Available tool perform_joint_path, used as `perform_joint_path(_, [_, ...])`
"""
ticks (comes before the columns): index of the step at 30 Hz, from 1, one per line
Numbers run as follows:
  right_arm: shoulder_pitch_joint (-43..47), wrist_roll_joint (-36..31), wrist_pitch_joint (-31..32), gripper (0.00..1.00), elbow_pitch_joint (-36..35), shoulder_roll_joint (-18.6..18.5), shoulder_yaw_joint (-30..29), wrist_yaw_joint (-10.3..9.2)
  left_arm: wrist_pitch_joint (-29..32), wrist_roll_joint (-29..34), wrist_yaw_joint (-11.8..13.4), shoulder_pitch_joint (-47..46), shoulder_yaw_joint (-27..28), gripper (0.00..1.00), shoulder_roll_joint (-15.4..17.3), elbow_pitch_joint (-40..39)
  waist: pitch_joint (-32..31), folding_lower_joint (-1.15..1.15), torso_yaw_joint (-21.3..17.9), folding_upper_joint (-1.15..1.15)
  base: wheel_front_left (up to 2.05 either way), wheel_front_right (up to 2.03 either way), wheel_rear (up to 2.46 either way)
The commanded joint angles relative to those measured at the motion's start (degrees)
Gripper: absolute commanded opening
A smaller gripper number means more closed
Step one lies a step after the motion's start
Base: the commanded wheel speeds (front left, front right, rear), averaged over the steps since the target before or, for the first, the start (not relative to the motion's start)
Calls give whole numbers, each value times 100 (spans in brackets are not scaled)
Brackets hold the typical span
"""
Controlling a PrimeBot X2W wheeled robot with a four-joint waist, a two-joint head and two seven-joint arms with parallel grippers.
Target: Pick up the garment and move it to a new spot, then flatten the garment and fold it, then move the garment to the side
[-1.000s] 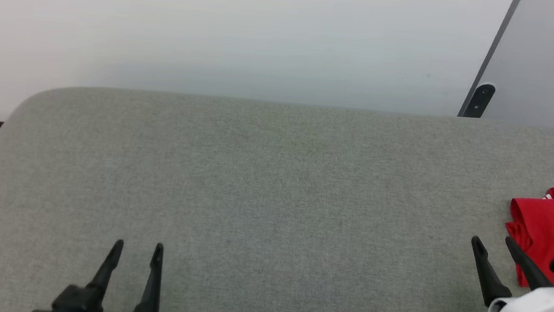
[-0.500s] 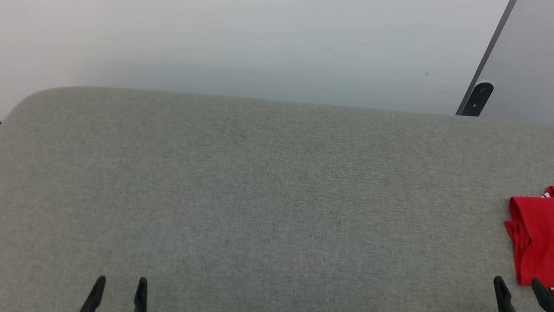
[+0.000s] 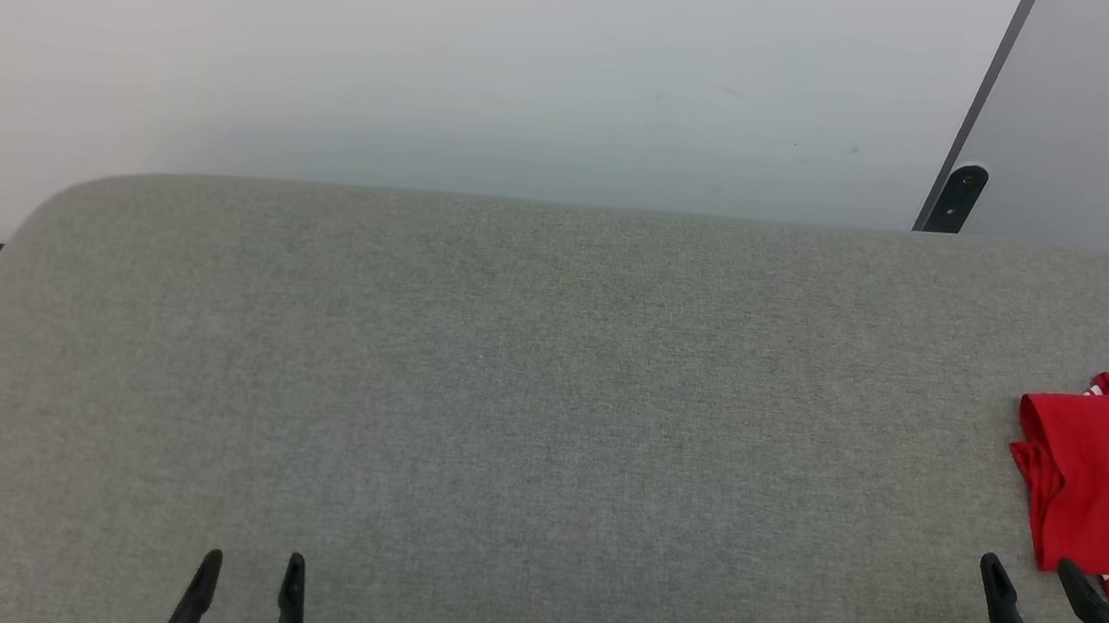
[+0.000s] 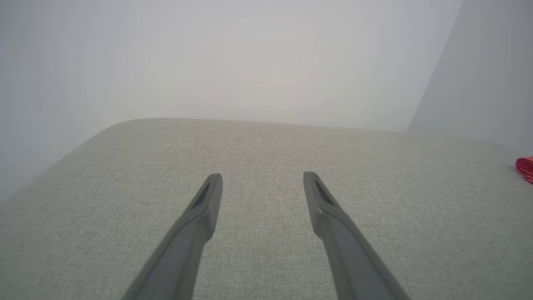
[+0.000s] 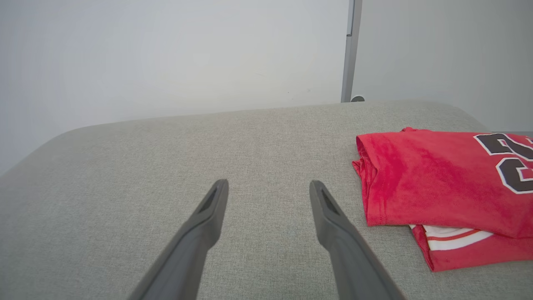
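Observation:
The garment [image 3: 1108, 470] is a red T-shirt lying folded on the grey surface at the far right edge of the head view. A white sleeve with red stripes peeks out under its near edge. In the right wrist view the garment [image 5: 433, 183] shows dark numerals with white outlines on top. My right gripper [image 3: 1029, 569] is open and empty just left of the garment's near corner; in its own wrist view the right gripper [image 5: 268, 183] has bare fabric surface between its fingers. My left gripper [image 3: 254, 561] stands open and empty at the lower left, also open in its wrist view [image 4: 262, 177].
The grey fabric surface [image 3: 527, 399] has a rounded far-left corner and ends against a pale wall. A dark post with a rounded foot [image 3: 956, 198] stands behind its far right edge. A sliver of the garment [image 4: 525, 166] shows at the right edge of the left wrist view.
Both grippers have drawn back toward the bottom of the head view over the last second, the right one uncovering the garment's striped sleeve. Since half a second ago almost nothing has moved.

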Motion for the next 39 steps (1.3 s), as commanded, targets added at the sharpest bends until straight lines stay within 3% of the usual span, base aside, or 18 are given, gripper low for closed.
perform_joint_path(1, [49, -46, 8, 100, -48, 24, -24, -7, 10, 8, 51, -29, -3, 100, 17, -17, 2, 0, -1, 0, 0, 0, 0])
perform_joint_path(16, [46, -1, 115, 100, -199, 130, 32, -7, 27, -30, 200, -204, 5, 100, 15, -45, 52, 0, -37, 0, 0, 0, 0])
perform_joint_path(17, [43, 5, 115, 0, -156, 119, 32, 0, 47, -43, 188, -148, -14, 0, -9, -9, 49, 0, -35, 0, 0, 0, 0])
perform_joint_path(21, [41, 59, 116, 0, 70, 210, 65, 0, 65, -115, 182, -92, -40, 0, -54, 183, 49, 0, -35, 0, 0, 0, 0])
perform_joint_path(39, [-358, 1668, 28, 0, 593, 378, -17, -1, 507, -2063, -5, -558, 86, 0, -73, 516, 54, 0, -13, 0, 0, 0, 0])
